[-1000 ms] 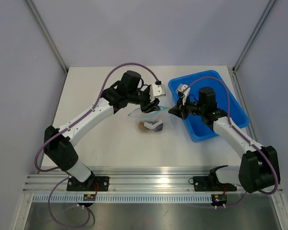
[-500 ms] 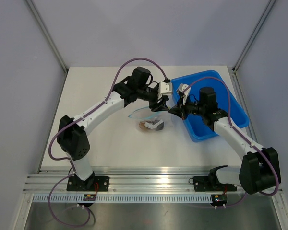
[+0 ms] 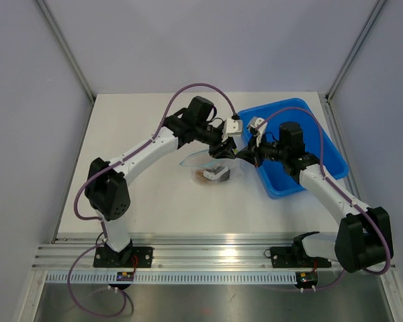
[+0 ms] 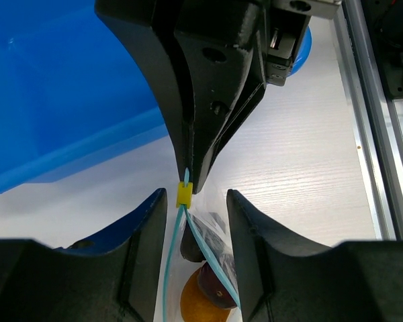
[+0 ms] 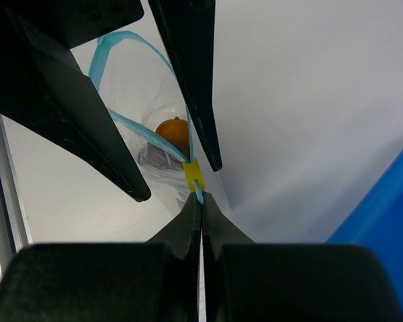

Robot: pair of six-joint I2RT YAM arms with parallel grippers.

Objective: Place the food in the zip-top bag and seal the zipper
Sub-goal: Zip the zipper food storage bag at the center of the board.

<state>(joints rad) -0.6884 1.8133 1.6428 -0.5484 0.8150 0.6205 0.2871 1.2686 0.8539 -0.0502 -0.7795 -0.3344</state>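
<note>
The clear zip-top bag (image 3: 211,171) lies on the white table with the food inside: an orange-brown piece (image 4: 196,303) and two dark pieces (image 4: 218,285). Its teal zipper (image 4: 168,264) stands apart in two strips that meet at a yellow slider (image 4: 184,194). My right gripper (image 5: 201,201) is shut on the zipper's end just past the slider (image 5: 193,174). My left gripper (image 4: 197,221) is open, its fingers (image 4: 141,241) astride both strips just behind the slider, touching neither. In the top view the two grippers (image 3: 227,149) (image 3: 242,154) meet tip to tip at the bag's right end.
A big blue tray (image 3: 309,144) stands right of the bag, under the right arm, and its wall (image 4: 54,87) lies close beside the left fingers. The aluminium rail (image 4: 379,134) runs along the table's near edge.
My left arm has shifted a little right, carrying its gripper from just short of the bag's right end to that end, against the right gripper. The right gripper has kept its hold and place.
</note>
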